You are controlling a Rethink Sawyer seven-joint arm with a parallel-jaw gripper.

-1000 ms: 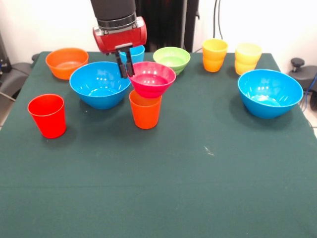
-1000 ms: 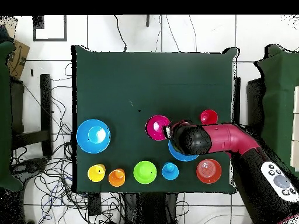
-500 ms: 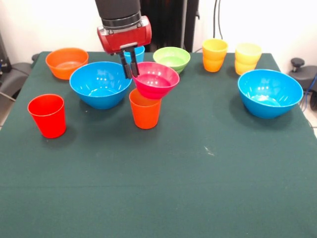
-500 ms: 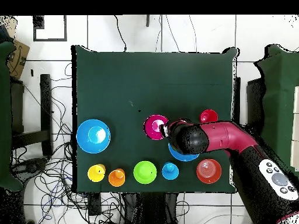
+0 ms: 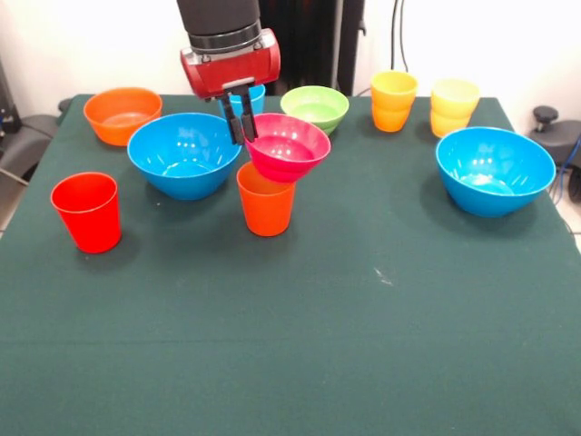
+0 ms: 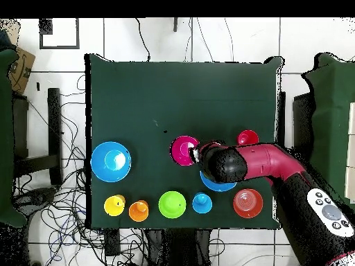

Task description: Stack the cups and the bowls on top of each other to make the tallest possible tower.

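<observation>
Front view: the gripper pinches the pink bowl by its rim above the orange cup; everything else sits unstacked on the table's far half.

The front view is bright and evenly lit, and everything in it is in focus. The light seems to come from above, because each shadow on the green table is soft and stays close under its object. Small white glare spots sit inside the two blue bowls and on the pink bowl. The red cup throws only a faint shadow. The overhead view is also bright, with white floor tiles and weak shadows
</observation>
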